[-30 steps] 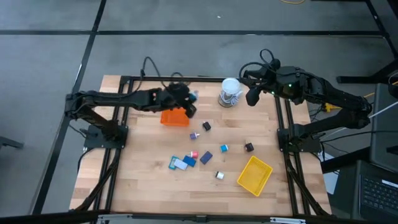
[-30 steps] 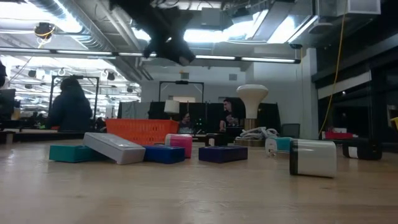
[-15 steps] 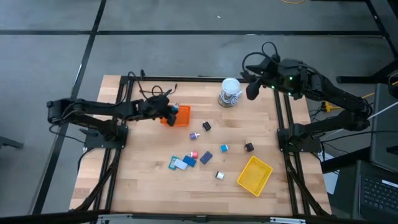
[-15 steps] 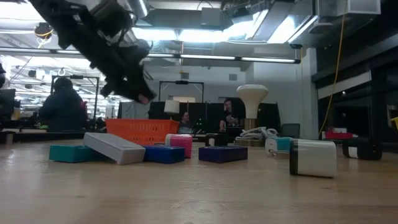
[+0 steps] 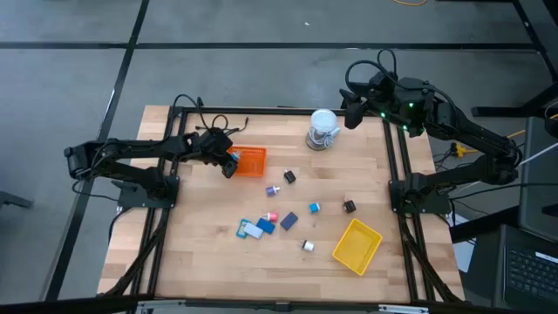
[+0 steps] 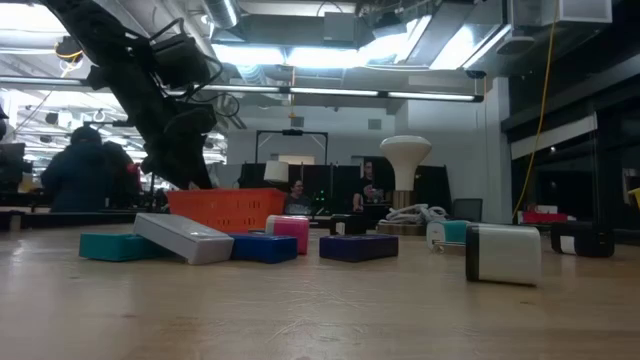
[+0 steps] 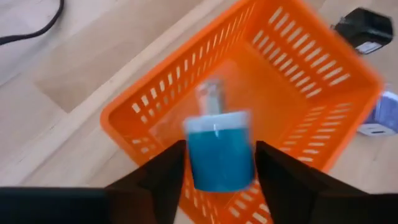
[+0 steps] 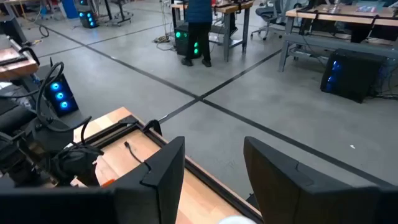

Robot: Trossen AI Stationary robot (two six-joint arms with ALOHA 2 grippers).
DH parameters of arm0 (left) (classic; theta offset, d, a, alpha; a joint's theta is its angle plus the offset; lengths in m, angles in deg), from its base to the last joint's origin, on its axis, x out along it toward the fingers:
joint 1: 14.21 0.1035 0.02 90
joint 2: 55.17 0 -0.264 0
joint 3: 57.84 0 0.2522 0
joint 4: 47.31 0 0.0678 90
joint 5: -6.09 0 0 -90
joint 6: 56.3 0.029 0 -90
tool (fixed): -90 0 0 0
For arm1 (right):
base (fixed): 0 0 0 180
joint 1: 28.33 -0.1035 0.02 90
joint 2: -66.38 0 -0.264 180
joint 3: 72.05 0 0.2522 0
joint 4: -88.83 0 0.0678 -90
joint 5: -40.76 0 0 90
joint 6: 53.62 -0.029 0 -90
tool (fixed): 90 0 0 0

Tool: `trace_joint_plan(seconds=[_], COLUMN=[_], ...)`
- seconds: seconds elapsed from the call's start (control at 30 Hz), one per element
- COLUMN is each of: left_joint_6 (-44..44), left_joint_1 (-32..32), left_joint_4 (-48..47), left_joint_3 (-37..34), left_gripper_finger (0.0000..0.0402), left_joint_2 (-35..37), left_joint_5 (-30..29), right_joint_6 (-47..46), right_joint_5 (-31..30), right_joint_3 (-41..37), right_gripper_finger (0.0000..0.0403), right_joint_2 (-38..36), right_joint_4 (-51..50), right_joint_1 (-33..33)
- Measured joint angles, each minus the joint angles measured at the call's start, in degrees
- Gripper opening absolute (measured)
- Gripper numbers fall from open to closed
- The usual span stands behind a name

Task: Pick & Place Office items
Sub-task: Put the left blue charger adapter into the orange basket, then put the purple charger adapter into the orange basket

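Note:
My left gripper (image 5: 229, 163) (image 7: 220, 145) hangs over the left edge of the orange mesh tray (image 5: 250, 162) (image 7: 267, 81) (image 6: 226, 208), opening around a light blue piece with a white end (image 7: 217, 158). My right gripper (image 5: 348, 112) (image 8: 214, 162) waits open above the table's far right corner, next to the white roll (image 5: 323, 129). The other office items lie loose mid-table: a teal, white and blue cluster (image 5: 256, 228) (image 6: 190, 240), a pink piece (image 5: 271, 216), a navy block (image 5: 289, 221) and black pieces (image 5: 349, 207). My left gripper is releasing the light blue piece, one finger (image 7: 166, 177) on either side of it. The fingers come slanting down from the table's left. The piece fills the gap between the fingers, juts past their tips and hangs clear above the tray's inside.
A yellow mesh tray (image 5: 357, 245) lies near the table's near right corner. A white-and-dark block (image 6: 503, 253) stands on the right in the low view. Cables (image 5: 209, 118) trail along the far left edge. People sit in the room beyond the table (image 6: 85, 175).
My left gripper has moved toward the table's left and downward, from above the orange tray's far right part to its left edge, carrying the light blue piece along. My right gripper has drifted a little toward the far edge.

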Motion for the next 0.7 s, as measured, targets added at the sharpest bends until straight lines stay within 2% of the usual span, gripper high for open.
trace_joint_plan(seconds=[0.1,0.2,0.27,0.37,0.5,0.57,0.7], left_joint_6=[0.26,0.32,0.29,0.32,0.37,0.95,9.57], left_joint_1=[0.18,0.17,0.17,-0.36,-3.78,-5.93,-11.33], left_joint_4=[1.42,3.64,4.93,9.1,11.95,7.02,-11.83], left_joint_3=[0.0,0.0,0.03,1.85,9.09,14.74,27.84], left_gripper_finger=[0.0221,0.0228,0.0226,0.0218,0.0202,0.0196,0.0191], left_joint_2=[0.0,0.0,0.0,-0.02,-0.41,-2.36,-10.88], left_joint_5=[0.24,0.34,1.46,6.29,10.62,10.39,6.52], right_joint_6=[0.1,0.15,0.16,0.26,0.61,0.68,1.67], right_joint_5=[-0.14,-0.14,-0.14,-0.07,0.06,0.08,1.02], right_joint_3=[0.0,0.0,0.0,0.0,0.0,0.0,0.0], right_gripper_finger=[0.0171,0.0171,0.0171,0.0171,0.0171,0.0171,0.0171], right_joint_2=[0.0,-0.01,0.0,0.0,0.0,0.0,0.0], right_joint_4=[1.01,1.49,1.44,1.43,1.41,1.41,1.41], right_joint_1=[0.0,0.0,0.02,0.02,0.02,0.19,1.12])
